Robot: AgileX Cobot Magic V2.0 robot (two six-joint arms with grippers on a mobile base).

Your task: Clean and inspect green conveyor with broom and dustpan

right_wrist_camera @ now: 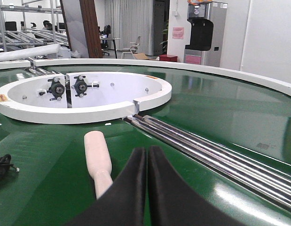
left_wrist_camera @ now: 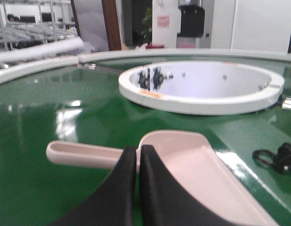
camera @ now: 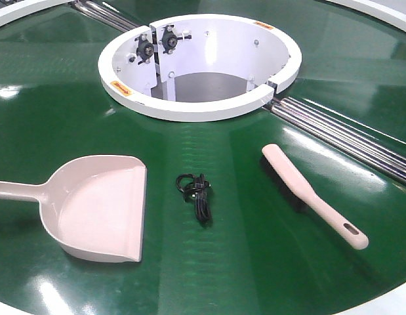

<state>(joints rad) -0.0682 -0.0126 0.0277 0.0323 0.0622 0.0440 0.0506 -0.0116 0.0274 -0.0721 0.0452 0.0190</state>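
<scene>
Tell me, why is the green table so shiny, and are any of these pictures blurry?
Front view: sharp, with white glare patches on the glossy belt. Left wrist view: soft all over, the dustpan blurred, glare on the green. Right wrist view: clearer, bright streaks along the rollers.

Wide open green conveyor [camera: 255, 262] belt between the dustpan [camera: 101, 210] on the left and the broom [camera: 307, 190] on the right, the two well apart, with only a small black cable bundle [camera: 197, 197] lying mid-lane, touching neither. Behind them the white ring hub [camera: 189, 108] stands up off the belt and walls off the far centre, and the steel rollers [camera: 347, 134] run out from it to the right, passing just beyond the broom's head. The near strip in front of all three lies bare.
</scene>
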